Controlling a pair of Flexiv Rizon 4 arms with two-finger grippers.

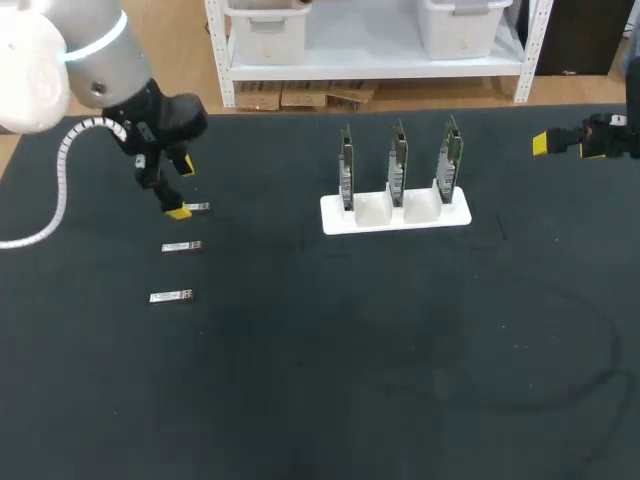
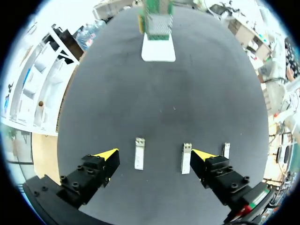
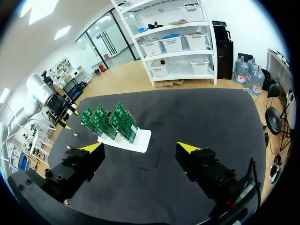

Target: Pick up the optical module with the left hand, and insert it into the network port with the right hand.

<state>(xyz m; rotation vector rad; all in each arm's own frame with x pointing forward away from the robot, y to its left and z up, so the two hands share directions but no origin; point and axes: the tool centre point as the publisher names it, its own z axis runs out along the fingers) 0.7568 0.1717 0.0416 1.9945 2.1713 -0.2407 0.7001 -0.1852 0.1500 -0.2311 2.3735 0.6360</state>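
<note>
- Shows left gripper [image 2: 154,154] spread wide, two small silver metal optical modules [image 2: 139,153] between its fingers [image 2: 107,155] on black table [image 2: 159,93].
- Risks pinching both or knocking one askew.
- Shows right gripper [image 3: 139,148] open, empty.

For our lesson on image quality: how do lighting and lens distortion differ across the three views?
Head view: even light, matte table without glare, edges straight. Left wrist view: table bulges, optical modules gleam. Right wrist view: same bulge, white stand bright.
</note>
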